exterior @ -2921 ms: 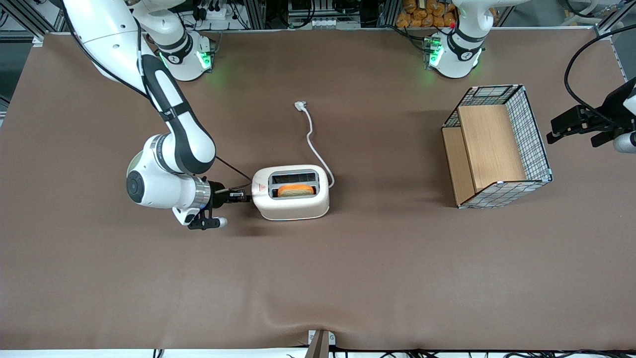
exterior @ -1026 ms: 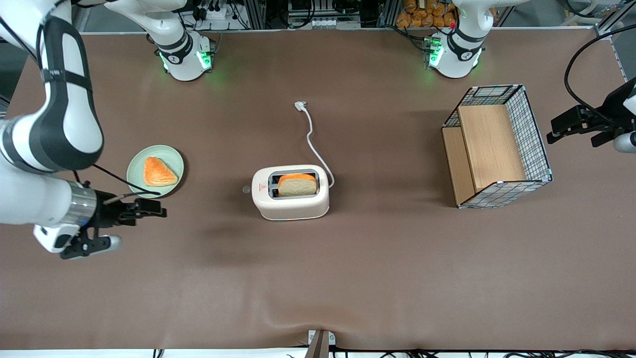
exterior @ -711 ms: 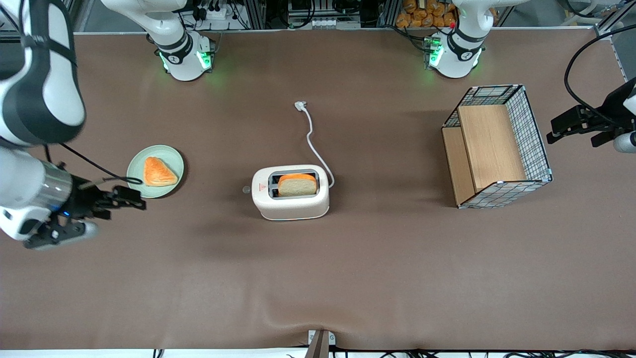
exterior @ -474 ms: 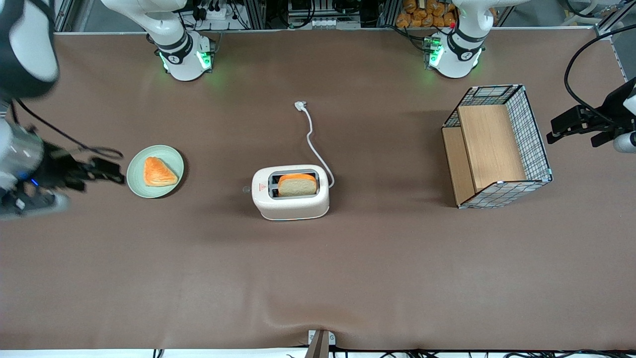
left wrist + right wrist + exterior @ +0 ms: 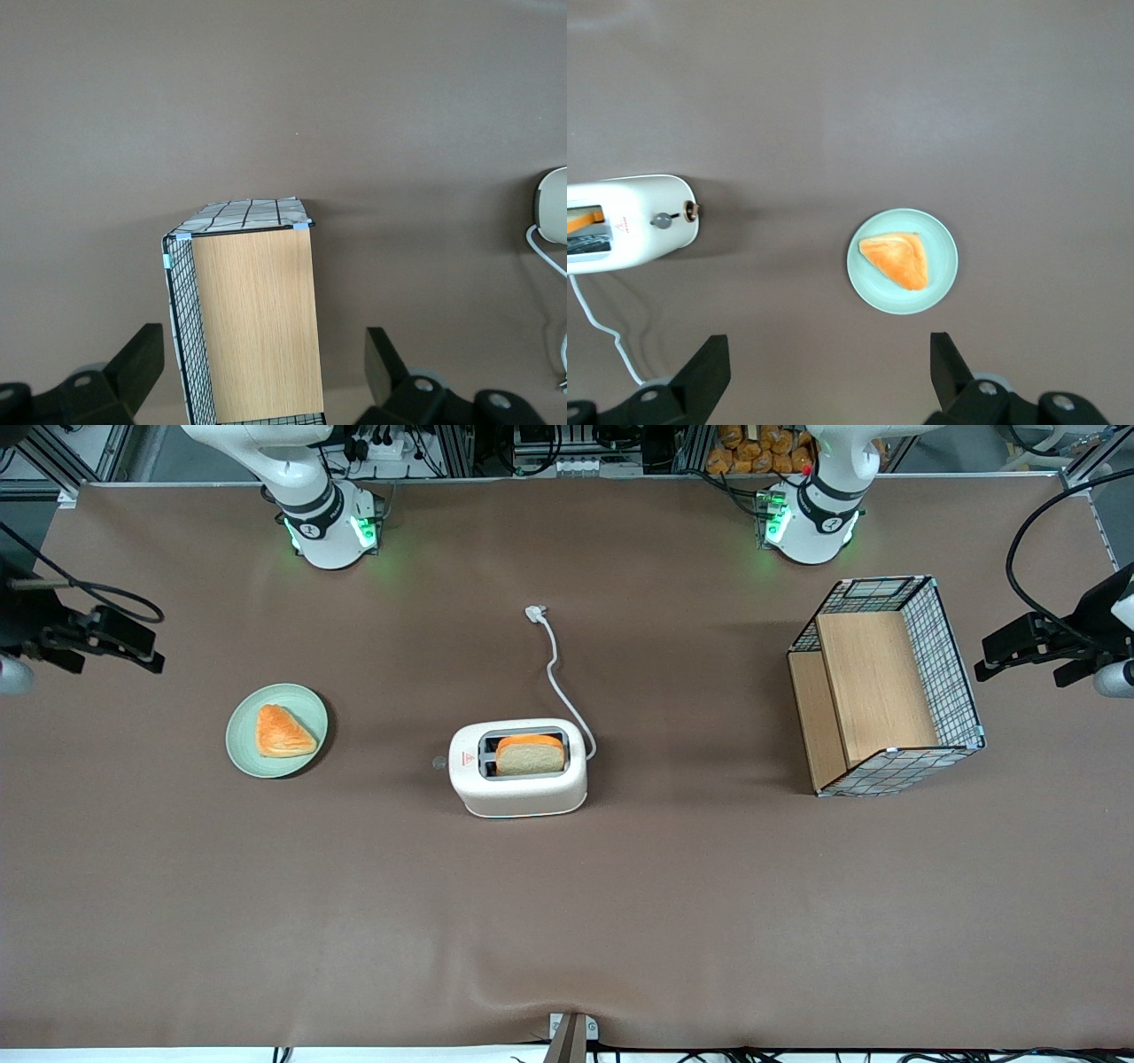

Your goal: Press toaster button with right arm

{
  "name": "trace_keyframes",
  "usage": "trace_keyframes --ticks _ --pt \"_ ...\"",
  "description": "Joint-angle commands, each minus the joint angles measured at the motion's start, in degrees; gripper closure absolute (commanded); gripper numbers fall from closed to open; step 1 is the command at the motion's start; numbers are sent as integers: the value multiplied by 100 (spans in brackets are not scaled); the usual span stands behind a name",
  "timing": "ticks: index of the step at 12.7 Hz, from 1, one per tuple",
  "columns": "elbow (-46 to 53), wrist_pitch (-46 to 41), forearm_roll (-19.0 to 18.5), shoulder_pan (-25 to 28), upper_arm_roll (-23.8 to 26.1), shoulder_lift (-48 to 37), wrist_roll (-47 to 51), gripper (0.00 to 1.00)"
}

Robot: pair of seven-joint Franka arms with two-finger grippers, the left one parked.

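Taking twelve o'clock as pointing away from the front camera, the gripper [image 5: 120, 638] hangs over the table [image 5: 567, 921] edge at the working arm's end, fingers spread wide. It sits at ten o'clock from the plate [image 5: 235, 748] and well apart from it. The plate, with a pastry [image 5: 283, 731] on it, lies at nine o'clock from the toaster [image 5: 518, 788]. Bare cloth separates it from the button [image 5: 438, 762], which nothing blocks. The cord [image 5: 558, 673] trails off toward twelve o'clock. The basket [image 5: 952, 655] stands well apart at three o'clock. From four to eight o'clock the cloth lies bare.
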Motion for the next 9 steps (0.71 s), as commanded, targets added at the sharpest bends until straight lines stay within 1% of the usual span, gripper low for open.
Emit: trace_keyframes --ticks 1,6,9 --pt "-715 217 -268 -81 -59 -454 -46 0" --pt "-690 340 -304 -63 -112 -384 -90 0" --pt "-602 349 -409 -81 -112 -349 -213 0"
